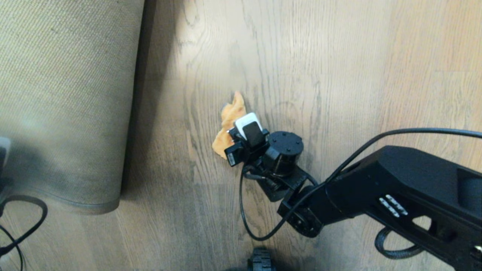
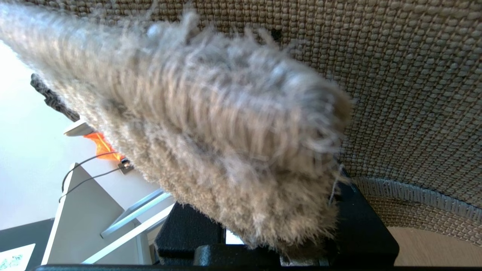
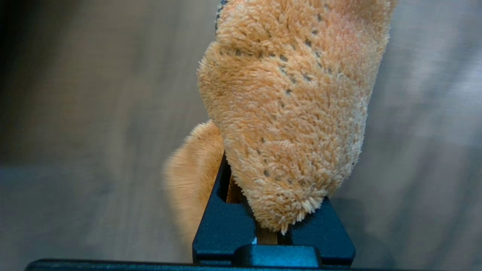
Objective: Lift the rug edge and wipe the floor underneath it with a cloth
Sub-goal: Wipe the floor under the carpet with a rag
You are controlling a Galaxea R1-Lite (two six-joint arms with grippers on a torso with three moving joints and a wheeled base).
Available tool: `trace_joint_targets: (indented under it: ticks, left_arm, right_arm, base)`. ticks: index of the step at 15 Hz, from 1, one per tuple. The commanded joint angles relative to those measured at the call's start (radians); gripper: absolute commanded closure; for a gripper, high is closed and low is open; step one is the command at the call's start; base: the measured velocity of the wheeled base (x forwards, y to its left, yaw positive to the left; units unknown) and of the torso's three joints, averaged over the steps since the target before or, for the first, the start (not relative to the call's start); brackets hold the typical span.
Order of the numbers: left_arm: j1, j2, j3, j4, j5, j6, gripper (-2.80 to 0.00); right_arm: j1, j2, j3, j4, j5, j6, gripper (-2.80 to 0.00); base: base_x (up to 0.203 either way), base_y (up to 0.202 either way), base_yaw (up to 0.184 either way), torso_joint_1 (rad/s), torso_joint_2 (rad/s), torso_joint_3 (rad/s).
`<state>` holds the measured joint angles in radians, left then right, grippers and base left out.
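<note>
Risk noted: the rug edge (image 2: 233,150), pinched between the left gripper (image 2: 278,241) jaws with its woven backing turned up, could slip under its own weight and fall over the floor (image 1: 339,75) before wiping ends; the cloth (image 1: 229,120), bunched, may drag rather than wipe; the right gripper (image 3: 273,229) is clamped on the cloth, which hangs from its tips onto bare planks, well right of the raised rug
</note>
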<state>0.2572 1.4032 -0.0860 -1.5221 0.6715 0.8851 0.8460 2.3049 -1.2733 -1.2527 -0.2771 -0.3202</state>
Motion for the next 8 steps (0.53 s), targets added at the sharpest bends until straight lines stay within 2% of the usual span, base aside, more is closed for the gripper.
trace_joint_targets:
  ticks: [1, 5, 8]
  left_arm:
    - [0.0, -0.001, -0.001, -0.048, 0.003, 0.005, 0.0]
    - [0.0, -0.001, 0.002, -0.048, 0.003, 0.005, 0.0]
    - [0.0, -0.003, 0.008, -0.048, 0.003, 0.003, 0.0]
  right_arm:
    - [0.045, 0.007, 0.033, -0.026, -0.004, -0.002, 0.0]
    - [0.036, -0.004, 0.029, -0.033, -0.022, -0.002, 0.0]
    - [-0.002, -0.029, 0.012, -0.027, -0.022, -0.002, 0.0]
  base:
    - [0.0, 0.0, 0.0, 0.0, 0.0, 0.0]
    - [0.0, 0.0, 0.0, 0.0, 0.0, 0.0]
    - [0.0, 0.0, 0.0, 0.0, 0.0, 0.0]
